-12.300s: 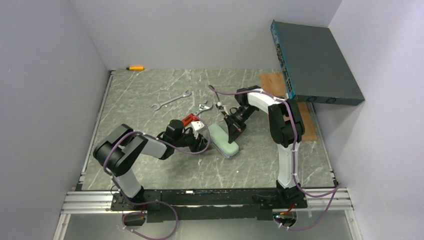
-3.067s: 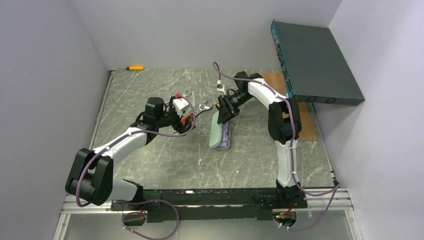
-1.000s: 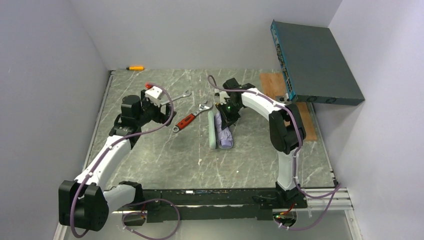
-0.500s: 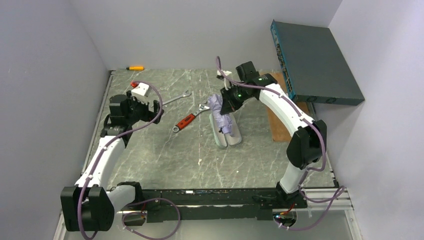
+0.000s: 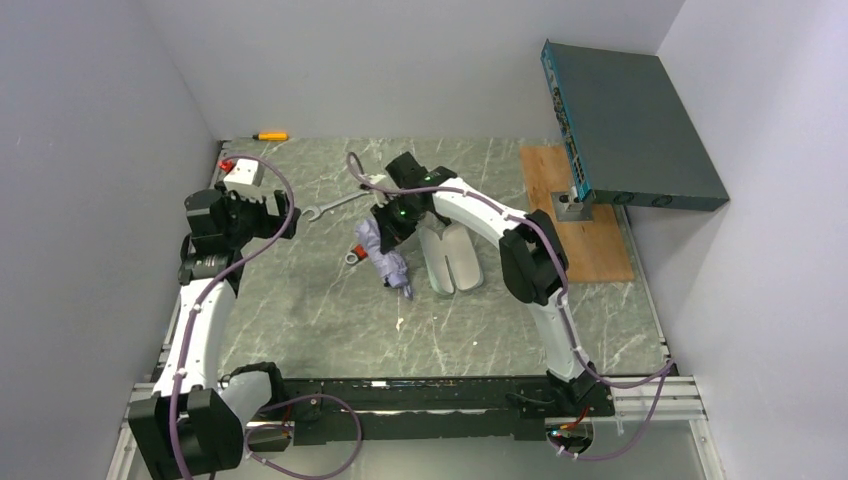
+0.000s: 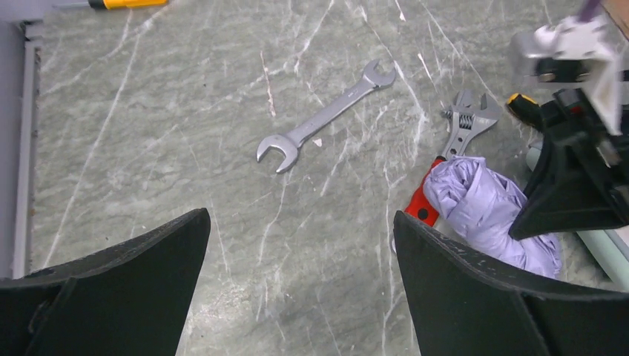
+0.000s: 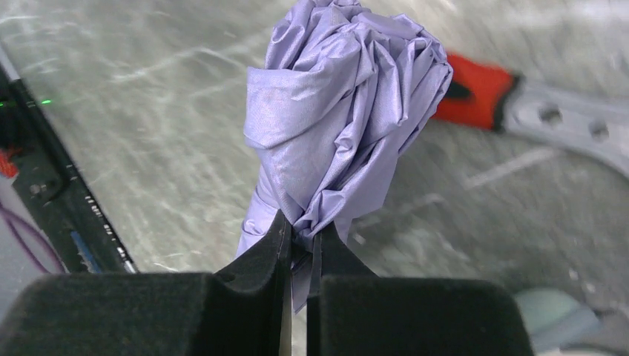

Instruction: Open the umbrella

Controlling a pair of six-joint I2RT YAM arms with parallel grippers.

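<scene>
The folded umbrella (image 5: 386, 260) is a crumpled lavender fabric bundle hanging just left of the open mint-green case (image 5: 451, 258). My right gripper (image 5: 392, 224) reaches in from the right and is shut on a pinch of the fabric at the bundle's middle. The right wrist view shows the umbrella (image 7: 348, 111) bunched beyond my closed right gripper (image 7: 300, 233), with a strip of cloth between the pads. Handle and shaft are hidden. My left gripper (image 5: 262, 208) stands open at the far left; in its own view the left gripper (image 6: 300, 215) holds nothing and the umbrella (image 6: 489, 215) lies to its right.
A silver open-end wrench (image 5: 335, 203) lies between the arms. A red-handled adjustable wrench (image 6: 445, 159) lies partly under the umbrella. A yellow-handled screwdriver (image 5: 270, 135) rests at the back edge. A dark flat box (image 5: 630, 120) overhangs a wooden board (image 5: 585, 220) at right.
My right arm has swung left, lifting the umbrella out of the case and over the adjustable wrench. My left arm has drawn back toward the left wall, still open.
</scene>
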